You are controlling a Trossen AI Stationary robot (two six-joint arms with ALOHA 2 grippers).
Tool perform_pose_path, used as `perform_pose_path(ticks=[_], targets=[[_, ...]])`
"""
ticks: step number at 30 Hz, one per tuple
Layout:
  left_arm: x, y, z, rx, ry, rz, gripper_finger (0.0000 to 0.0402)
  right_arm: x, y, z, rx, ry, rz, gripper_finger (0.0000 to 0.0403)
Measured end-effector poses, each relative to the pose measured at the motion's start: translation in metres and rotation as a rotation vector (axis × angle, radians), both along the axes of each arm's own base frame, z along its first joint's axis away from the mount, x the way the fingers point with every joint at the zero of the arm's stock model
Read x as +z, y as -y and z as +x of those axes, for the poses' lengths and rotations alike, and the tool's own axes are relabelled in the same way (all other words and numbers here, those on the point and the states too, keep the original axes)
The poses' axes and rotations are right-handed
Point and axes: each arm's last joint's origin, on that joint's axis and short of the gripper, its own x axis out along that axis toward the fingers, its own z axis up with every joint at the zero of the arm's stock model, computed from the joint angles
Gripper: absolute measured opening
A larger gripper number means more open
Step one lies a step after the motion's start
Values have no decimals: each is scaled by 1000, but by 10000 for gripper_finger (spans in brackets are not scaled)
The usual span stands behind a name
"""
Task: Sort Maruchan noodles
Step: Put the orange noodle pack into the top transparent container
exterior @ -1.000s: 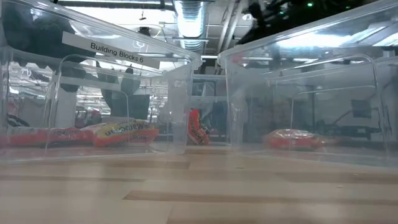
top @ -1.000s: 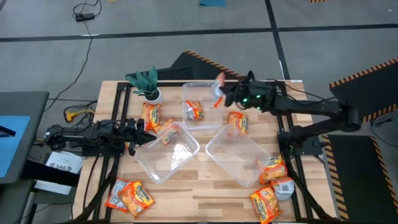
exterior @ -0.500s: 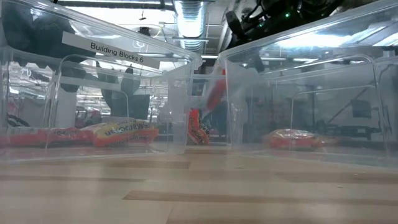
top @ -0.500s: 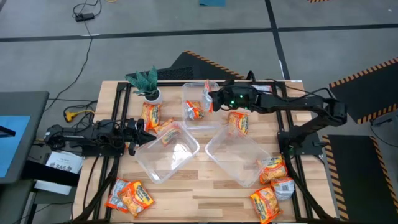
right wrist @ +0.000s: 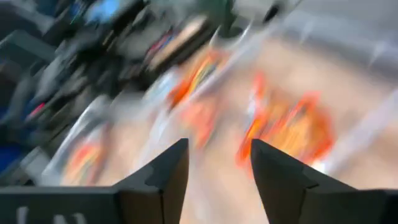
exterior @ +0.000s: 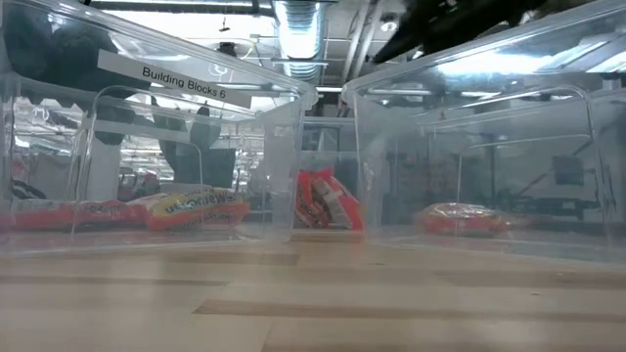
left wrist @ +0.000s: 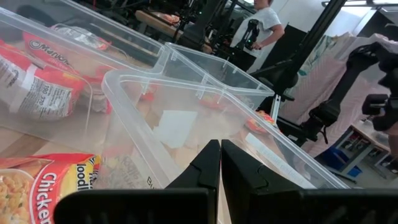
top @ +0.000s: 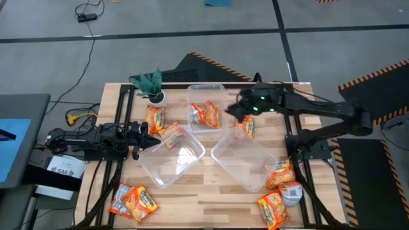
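Pale butcher-block wooden table [top: 204,191] on a black frame, set on a grey floor with hazard-striped matting behind. Three clear rectangular plastic tubs on top: far tub [top: 206,104], left tub [top: 171,155], right tub [top: 246,158]. Small green potted plant in a white pot [top: 151,86] at the far left corner. Workshop racks, ceiling ducts and a person in a white top [left wrist: 266,20] visible beyond the table.

Right wrist view heavily smeared; only orange patches discernible there. Low view obscured by tub walls; a "Building Blocks" label [exterior: 183,80] readable on one. Print on most packets too small to read from above.

Flat orange-red glossy Maruchan noodle packets: two inside the far tub [top: 206,113], one [top: 155,117] beside the plant, one [top: 171,140] at the left tub's rim, one [top: 245,126] between the far and right tubs, a pair [top: 133,200] at the near left edge, a cluster [top: 280,189] at the near right corner.

Right gripper [top: 234,110] just beside the far tub's right wall, fingers [right wrist: 163,177] spread apart, holding nothing; nearest packet just below it, apart. Left gripper [left wrist: 219,167] clenched empty, parked well above the table by the left tub's rim.
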Motion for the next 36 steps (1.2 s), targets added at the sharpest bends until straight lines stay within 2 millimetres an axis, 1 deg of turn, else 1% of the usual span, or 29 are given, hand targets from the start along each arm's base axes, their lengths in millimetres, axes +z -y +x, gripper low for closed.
perform_pose_path(ticks=[2,4,7,10,14,17,21,25,27,30,36], targets=[[0,0,0,0,0,0,0,9,-15,-19,100,-54,105,202],[0,0,0,0,0,0,0,16,-34,-40,179,-123,204,202],[0,0,0,0,0,0,0,22,-65,-70,243,-231,353,197],[0,0,0,0,0,0,0,28,-95,-95,263,-288,507,192],[0,0,0,0,0,0,0,34,-129,-117,260,-326,658,185],[0,0,0,0,0,0,0,33,-151,-129,221,-373,736,180],[0,0,0,0,-1,0,0,22,-181,-140,152,-535,825,173],[0,0,0,0,-1,0,0,3,-212,-146,42,-746,840,166],[0,0,0,0,0,0,0,-7,-225,-147,18,-825,791,164],[0,0,0,0,0,0,0,-22,-241,-146,12,-897,702,163],[0,0,0,0,0,0,0,-48,-264,-137,23,-961,535,163]])
